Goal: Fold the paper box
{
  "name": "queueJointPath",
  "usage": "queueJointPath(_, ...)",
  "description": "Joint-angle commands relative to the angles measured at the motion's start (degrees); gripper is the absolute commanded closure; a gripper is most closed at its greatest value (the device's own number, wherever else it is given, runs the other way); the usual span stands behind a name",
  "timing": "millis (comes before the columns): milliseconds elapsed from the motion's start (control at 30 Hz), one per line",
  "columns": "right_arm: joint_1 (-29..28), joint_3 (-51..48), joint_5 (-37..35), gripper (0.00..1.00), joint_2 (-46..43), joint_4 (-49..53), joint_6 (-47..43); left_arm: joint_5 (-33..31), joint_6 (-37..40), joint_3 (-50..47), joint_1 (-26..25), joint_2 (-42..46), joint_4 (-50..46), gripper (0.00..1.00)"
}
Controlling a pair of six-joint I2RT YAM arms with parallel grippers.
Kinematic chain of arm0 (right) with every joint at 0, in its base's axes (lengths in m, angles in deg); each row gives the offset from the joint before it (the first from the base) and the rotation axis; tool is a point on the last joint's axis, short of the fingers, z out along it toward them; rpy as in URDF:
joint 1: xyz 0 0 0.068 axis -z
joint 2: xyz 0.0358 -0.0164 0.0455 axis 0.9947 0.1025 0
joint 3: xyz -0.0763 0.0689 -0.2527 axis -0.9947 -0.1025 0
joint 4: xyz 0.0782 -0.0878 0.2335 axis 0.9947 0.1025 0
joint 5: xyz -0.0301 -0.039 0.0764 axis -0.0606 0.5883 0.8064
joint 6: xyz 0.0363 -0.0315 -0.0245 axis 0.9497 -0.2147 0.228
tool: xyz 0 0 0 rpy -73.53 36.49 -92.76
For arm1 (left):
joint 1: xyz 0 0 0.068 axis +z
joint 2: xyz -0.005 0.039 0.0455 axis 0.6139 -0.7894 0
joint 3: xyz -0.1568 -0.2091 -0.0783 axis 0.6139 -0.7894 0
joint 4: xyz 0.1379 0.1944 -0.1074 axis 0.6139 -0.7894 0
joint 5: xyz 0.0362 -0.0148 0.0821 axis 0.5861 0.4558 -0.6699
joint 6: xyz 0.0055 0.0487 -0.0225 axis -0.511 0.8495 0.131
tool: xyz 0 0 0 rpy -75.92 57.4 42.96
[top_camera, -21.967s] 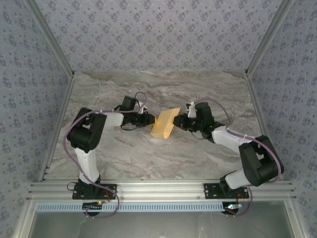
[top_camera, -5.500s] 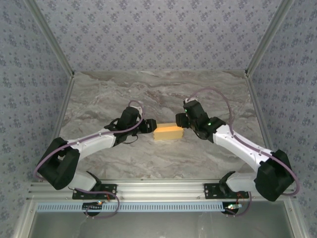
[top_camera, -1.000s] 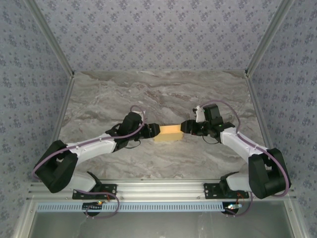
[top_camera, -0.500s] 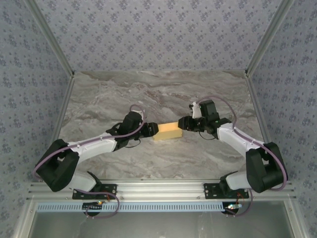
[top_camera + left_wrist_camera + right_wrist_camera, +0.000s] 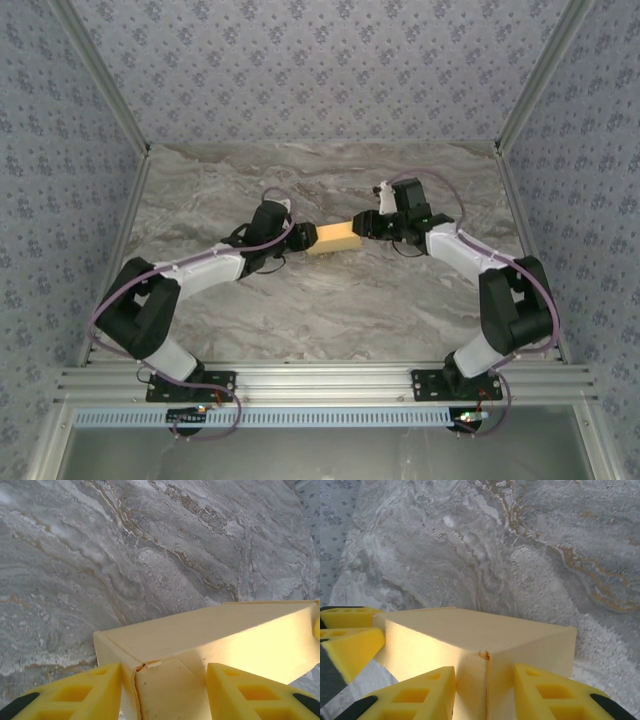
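- As the two arms meet over the middle of the tabletop (image 5: 330, 310), the paper box (image 5: 334, 238) lies between them. It is already a closed yellow-orange block, set slantwise with its right end a little farther from the bases.
- The left gripper (image 5: 301, 238) has its jaws on either side of the box's left end. In the left wrist view the yellow fingers (image 5: 82, 695) hug both sides of the end face, so I read it as pinching the box.
- The right gripper (image 5: 368, 226) does the same at the opposite end, where its jaws close around one upright corner edge of the box.
- Whether the box rests on the tabletop or hangs just clear of it, I cannot tell.
- To my eye the folding is nearly done, and the step in hand is firming up the ends by squeezing the box square so the flaps seat.
- At the left end a seam (image 5: 145, 666) with a small tab looks not quite flush, so that flap may want one more push.
- The next move calls for gentle, even pressure, since thin card buckles easily. After that, one arm should let go first while the other steadies the box, so that it neither springs open nor skids.
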Motion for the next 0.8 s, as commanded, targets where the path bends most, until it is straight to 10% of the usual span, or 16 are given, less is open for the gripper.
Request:
queueJointPath(0, -1.43, 1.19, 2.82, 0.65, 1.39, -0.89, -2.32, 2.5, 2.78, 1.95, -1.01, -1.04, 2.39, 0.54)
queueJointPath(767, -9.69, -11.54, -8.99, 0.64, -6.52, -0.89, -7.77, -5.0, 1.61, -9.74, -9.22, 3.8, 6.98, 0.46)
